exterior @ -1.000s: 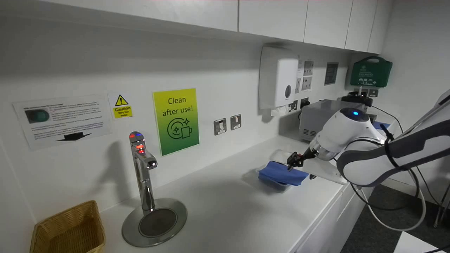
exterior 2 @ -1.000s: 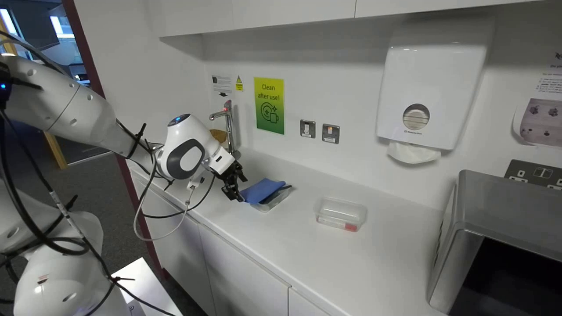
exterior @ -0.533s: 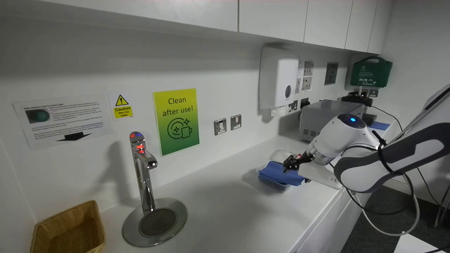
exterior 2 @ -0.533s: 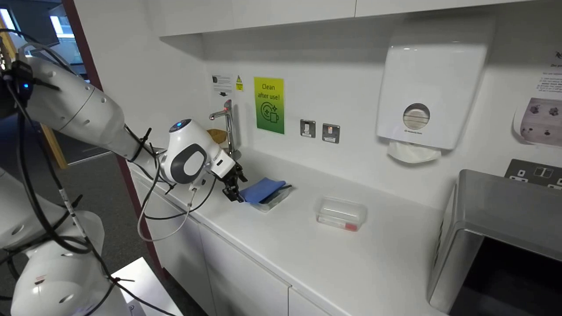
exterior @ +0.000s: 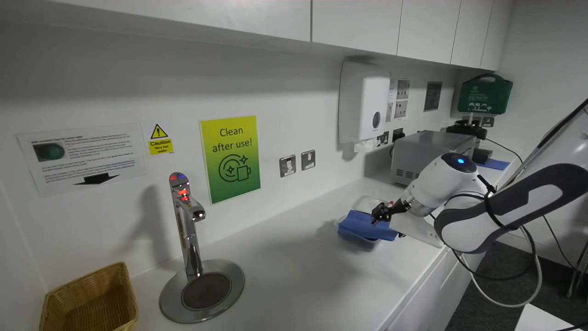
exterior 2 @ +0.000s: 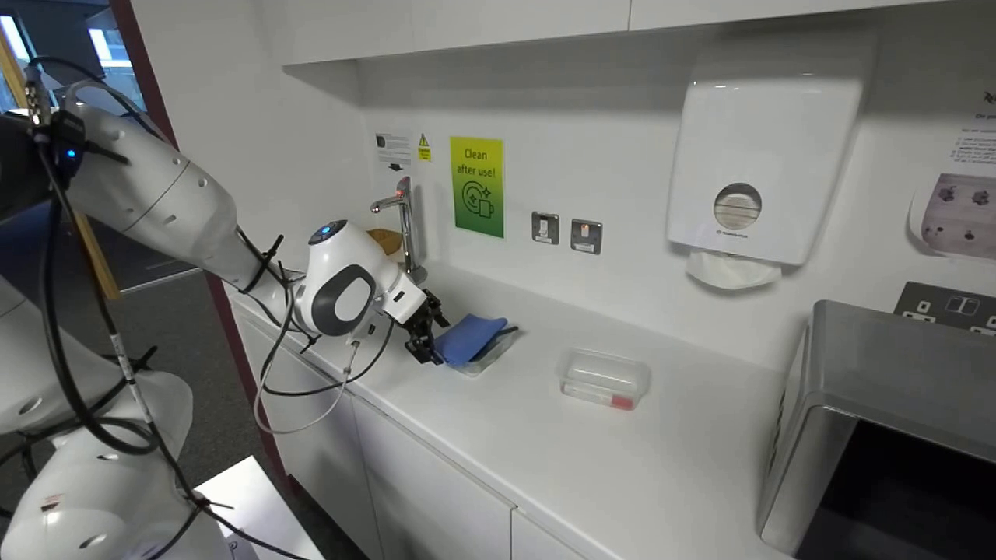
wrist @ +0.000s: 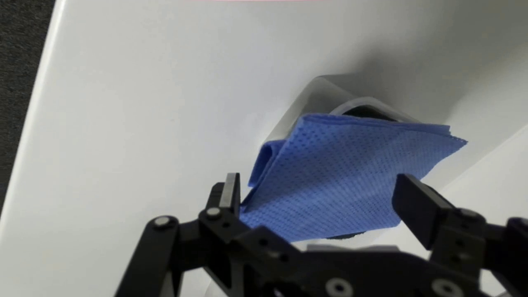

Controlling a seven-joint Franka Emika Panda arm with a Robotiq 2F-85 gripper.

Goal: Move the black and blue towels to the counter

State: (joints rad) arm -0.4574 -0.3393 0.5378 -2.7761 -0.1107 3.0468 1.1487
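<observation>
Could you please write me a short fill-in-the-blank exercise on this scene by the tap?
1. The topmost towel on the tub is coloured ____.
2. In the wrist view, the jaws of the gripper are not shut but ____.
3. The sign reads "Clean after ____!"
4. In an exterior view, the basket appears to the ____ of the tap in the picture.

Missing words: blue; open; use; left.

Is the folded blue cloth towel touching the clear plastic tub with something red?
Apart: an exterior view shows white counter between the blue towel and that tub.
</observation>
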